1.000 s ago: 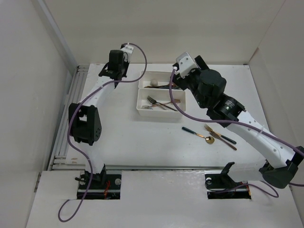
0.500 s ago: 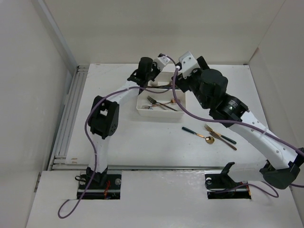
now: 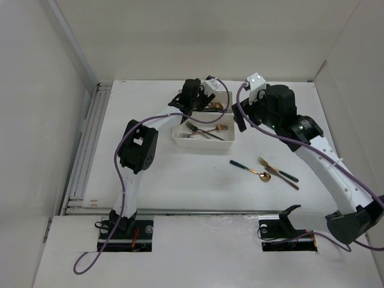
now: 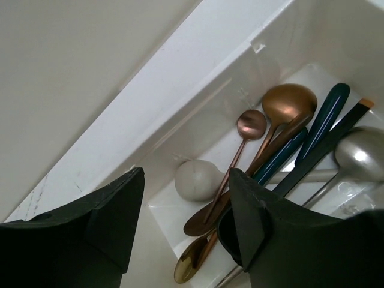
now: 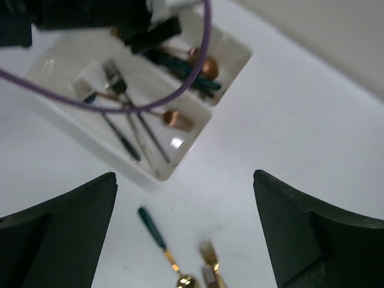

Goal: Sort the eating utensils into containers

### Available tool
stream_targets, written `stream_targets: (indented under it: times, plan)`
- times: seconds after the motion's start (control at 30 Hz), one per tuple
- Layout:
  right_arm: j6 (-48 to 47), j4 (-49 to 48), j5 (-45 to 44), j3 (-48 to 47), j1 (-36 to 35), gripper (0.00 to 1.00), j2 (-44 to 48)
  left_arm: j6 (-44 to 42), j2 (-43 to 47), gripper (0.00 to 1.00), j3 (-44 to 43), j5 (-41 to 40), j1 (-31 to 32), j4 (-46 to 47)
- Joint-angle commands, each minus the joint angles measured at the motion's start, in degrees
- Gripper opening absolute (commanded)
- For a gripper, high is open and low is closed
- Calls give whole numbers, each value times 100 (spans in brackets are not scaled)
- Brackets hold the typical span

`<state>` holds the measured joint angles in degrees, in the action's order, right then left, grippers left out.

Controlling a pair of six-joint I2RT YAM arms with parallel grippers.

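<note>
Two joined white containers stand at the table's far middle. Spoons lie in the far tray [image 3: 227, 96] and forks in the near tray [image 3: 201, 146]. My left gripper [image 4: 186, 222] hangs open over the far tray's left end, nothing between its fingers. Below it lie a copper spoon [image 4: 251, 123], a gold spoon [image 4: 291, 102], green handles [image 4: 327, 120] and a black spoon bowl [image 4: 231, 235] beside the right finger. My right gripper [image 5: 186, 234] is wide open and empty above the table, right of the trays. A green-handled spoon [image 3: 248, 168] and a gold fork [image 3: 267, 165] lie on the table.
A white rounded object [image 4: 198, 179] rests in the far tray among the spoons. A third utensil with a dark handle [image 3: 287, 176] lies beside the fork. The left arm's purple cable [image 5: 120, 105] hangs across the trays. White walls enclose the table on three sides.
My left arm swung right from the table's far left to above the far tray, and its jaws opened. My right gripper drew back rightward from the trays and opened wider.
</note>
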<state>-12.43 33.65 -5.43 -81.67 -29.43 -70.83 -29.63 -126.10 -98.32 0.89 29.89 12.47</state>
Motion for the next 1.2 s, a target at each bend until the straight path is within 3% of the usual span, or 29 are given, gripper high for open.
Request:
stream_targets:
  times: [0.0,0.17,0.27,0.33,0.43,0.5,0.6,0.7,0.83,1.17]
  plan:
    - [986,450,1078,501,288,100,148,404,648,56,-177,105,8,134]
    - [2357,-16,1010,1714,921,100,534,1046,955,58,-758,-89,8,-508]
    - [2938,-156,1288,1900,1489,100,701,811,1377,58,-829,568,78,-1087]
    - [3167,-218,1509,1796,1790,100,790,390,1631,59,-960,1339,209,-1952]
    - [3167,106,923,1102,2143,100,790,-1365,1712,71,-1101,2281,701,-3787]
    - [3167,221,273,585,2283,100,851,-2305,1861,77,-813,2601,1228,-4225]
    - [3167,221,-291,135,2284,100,1044,-2652,1774,77,-206,2320,1965,-4297]
    - [3167,221,-730,81,2284,100,1413,-2785,1432,77,-143,2197,2486,-4358]
    - [2948,283,-1091,405,2284,100,1975,-2785,852,77,-327,2197,2741,-4358]
    - [2386,756,-758,406,2284,100,2556,-2838,-598,74,-1311,2021,3040,-4472]
